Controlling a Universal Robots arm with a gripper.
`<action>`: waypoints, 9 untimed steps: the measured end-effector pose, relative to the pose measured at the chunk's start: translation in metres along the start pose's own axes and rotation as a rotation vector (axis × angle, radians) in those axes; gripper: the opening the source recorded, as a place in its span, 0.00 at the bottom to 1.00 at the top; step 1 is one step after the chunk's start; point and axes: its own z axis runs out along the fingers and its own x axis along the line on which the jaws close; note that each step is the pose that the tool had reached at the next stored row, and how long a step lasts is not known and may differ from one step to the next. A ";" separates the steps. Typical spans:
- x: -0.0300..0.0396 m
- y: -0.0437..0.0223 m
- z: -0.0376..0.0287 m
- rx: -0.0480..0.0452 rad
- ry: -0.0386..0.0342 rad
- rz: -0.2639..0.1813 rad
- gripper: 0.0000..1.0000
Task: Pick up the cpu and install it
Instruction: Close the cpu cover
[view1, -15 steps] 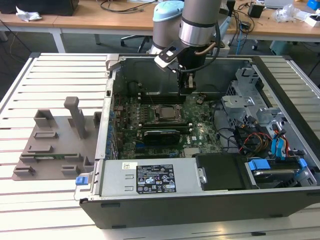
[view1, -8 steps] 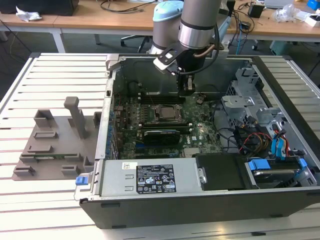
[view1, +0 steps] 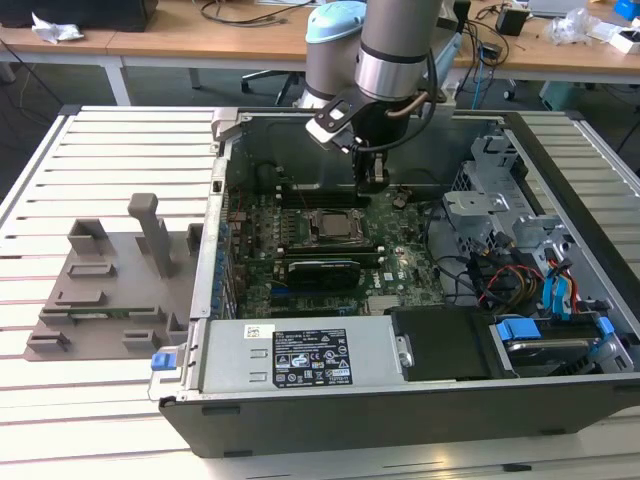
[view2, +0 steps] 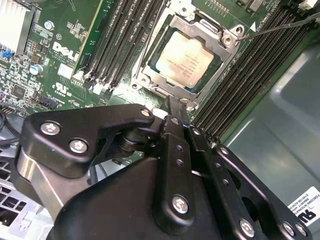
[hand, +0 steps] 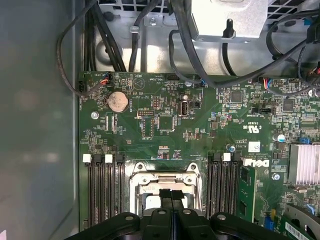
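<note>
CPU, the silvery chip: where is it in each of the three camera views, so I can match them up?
Exterior view: the cpu sits in the socket frame, near the gripper.
Second wrist view: the cpu lies in that frame, just past the gripper's tips.
First wrist view: largely hidden by the gripper, inside the frame.
Shared landmark: the socket frame.

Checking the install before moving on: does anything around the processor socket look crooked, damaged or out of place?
Nothing looks damaged. The cpu lies flat and square inside the socket frame, the end effector close beside it. Only the thin socket lever stands out: it sticks out over the memory slots, seemingly unlatched.
</note>
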 end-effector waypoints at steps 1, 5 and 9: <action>0.0000 -0.0001 0.0004 0.0000 0.0000 0.000 0.11; 0.0001 -0.0004 0.0022 0.0000 0.0000 0.000 0.11; 0.0004 -0.0017 0.0075 0.0000 0.0001 0.000 0.11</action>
